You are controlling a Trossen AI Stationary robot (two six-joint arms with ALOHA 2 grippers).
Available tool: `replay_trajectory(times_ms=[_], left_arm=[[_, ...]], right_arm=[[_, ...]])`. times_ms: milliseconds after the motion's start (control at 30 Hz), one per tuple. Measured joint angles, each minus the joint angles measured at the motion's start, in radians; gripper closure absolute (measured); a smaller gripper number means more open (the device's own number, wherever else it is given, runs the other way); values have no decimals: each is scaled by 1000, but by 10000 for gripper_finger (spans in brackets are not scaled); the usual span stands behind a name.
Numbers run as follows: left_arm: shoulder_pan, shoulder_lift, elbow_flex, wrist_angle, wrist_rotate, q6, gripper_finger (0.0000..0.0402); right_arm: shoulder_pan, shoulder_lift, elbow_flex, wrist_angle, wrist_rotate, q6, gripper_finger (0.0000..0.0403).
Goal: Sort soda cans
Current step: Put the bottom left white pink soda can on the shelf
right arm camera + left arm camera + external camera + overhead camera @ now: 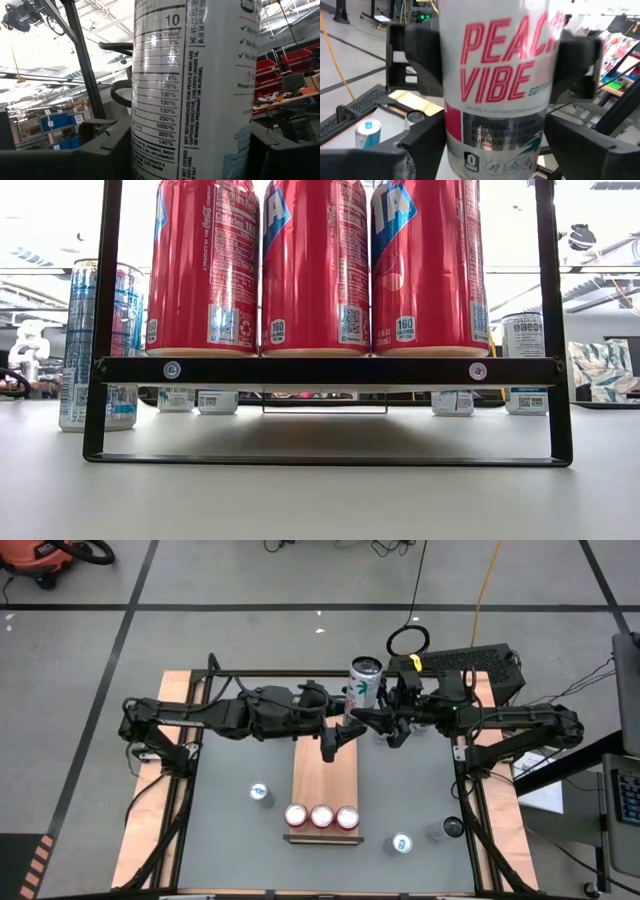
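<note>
A glossy white can lettered "PEACH VIBE" is held upright high above the far end of the wooden board, caught between both arms: the right pincer has its matte dark fingers clamped on the can's sides, while the left pincer brackets the same can, its fingers spread wide and showing a gap on either side. Three smooth red cans with silver tops sit in a row at the board's near end, raised on a black metal frame that blocks much of the low view. On the grey tabletop, slim blue cans stand to the board's left and right, with a dark-topped can near the right edge
</note>
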Motion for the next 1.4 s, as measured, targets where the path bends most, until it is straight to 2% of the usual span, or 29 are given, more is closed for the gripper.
replay_trajectory(times_ms=[600, 1167, 1400], left_arm=[[16, 24, 0, 1, -2, 2, 150], [17, 24, 0, 2, -3, -6, 156], [18, 20, 0, 2, -3, -21, 157]], right_arm=[[0, 0, 0, -6, 1, 1, 179], [0, 0, 0, -11, 1, 9, 179], [-1, -3, 1, -14, 4, 67, 178]])
